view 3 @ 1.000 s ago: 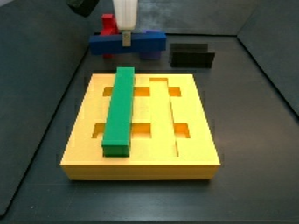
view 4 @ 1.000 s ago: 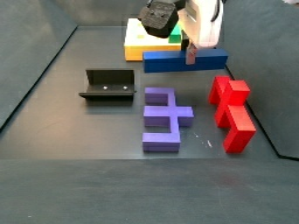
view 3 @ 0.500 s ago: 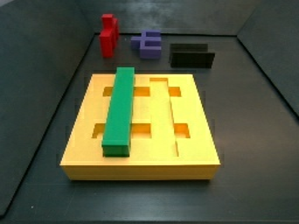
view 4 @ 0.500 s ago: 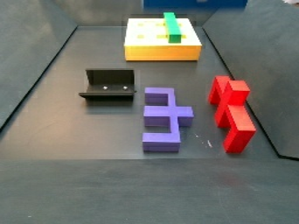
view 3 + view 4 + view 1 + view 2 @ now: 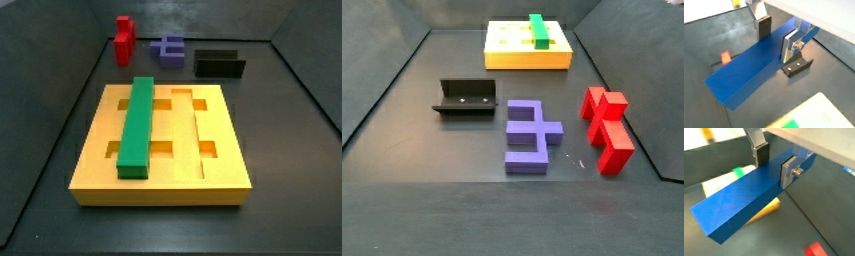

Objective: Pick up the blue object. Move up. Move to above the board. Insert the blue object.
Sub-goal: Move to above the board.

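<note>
The blue object [image 5: 751, 70] is a long dark-blue bar held between my gripper's fingers, and it shows in both wrist views [image 5: 737, 203]. My gripper [image 5: 776, 39] is shut on it near its middle, also seen in a wrist view [image 5: 775, 164], well above the floor. The gripper and the bar are out of both side views. The board [image 5: 160, 175] is a large yellow block with grooves and square cut-outs, with a long green bar [image 5: 135, 125] lying in one groove. It also shows in a side view [image 5: 529, 60]. In a wrist view part of the board [image 5: 724, 178] lies under the bar.
The fixture [image 5: 466, 97] stands on the dark floor, also in a side view [image 5: 219, 63] and below the gripper in a wrist view [image 5: 796, 66]. A purple E-shaped block [image 5: 529, 135] and a red piece [image 5: 608, 130] lie next to it. Dark walls ring the floor.
A second ago the gripper held the blue bar low beside the board in both side views. It has since risen out of both side views with the bar.
</note>
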You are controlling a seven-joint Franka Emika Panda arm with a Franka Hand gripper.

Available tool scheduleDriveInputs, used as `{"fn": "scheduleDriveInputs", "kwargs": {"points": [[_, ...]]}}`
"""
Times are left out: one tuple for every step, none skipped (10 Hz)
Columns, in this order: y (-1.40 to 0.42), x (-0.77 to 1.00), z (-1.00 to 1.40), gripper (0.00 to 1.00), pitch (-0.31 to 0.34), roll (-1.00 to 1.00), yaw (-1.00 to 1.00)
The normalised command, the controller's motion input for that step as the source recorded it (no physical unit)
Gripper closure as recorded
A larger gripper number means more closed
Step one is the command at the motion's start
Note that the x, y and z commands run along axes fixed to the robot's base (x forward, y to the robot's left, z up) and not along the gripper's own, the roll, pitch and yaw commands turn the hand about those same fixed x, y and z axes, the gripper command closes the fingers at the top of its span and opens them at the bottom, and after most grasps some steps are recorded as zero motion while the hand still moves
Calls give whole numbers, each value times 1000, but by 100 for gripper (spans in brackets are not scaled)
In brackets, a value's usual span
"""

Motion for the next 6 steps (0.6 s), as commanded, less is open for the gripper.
{"fn": "scheduleDriveInputs", "kwargs": {"points": [[-1400, 421, 195, 100, 35, 13, 1000], [-1400, 445, 199, 100, 46, 18, 1000], [-1400, 458, 210, 100, 57, 23, 1000], [-1400, 508, 224, 100, 67, 26, 1000], [-504, 231, 86, 100, 83, 37, 1000], [-197, 138, 44, 100, 92, 41, 1000]]}}
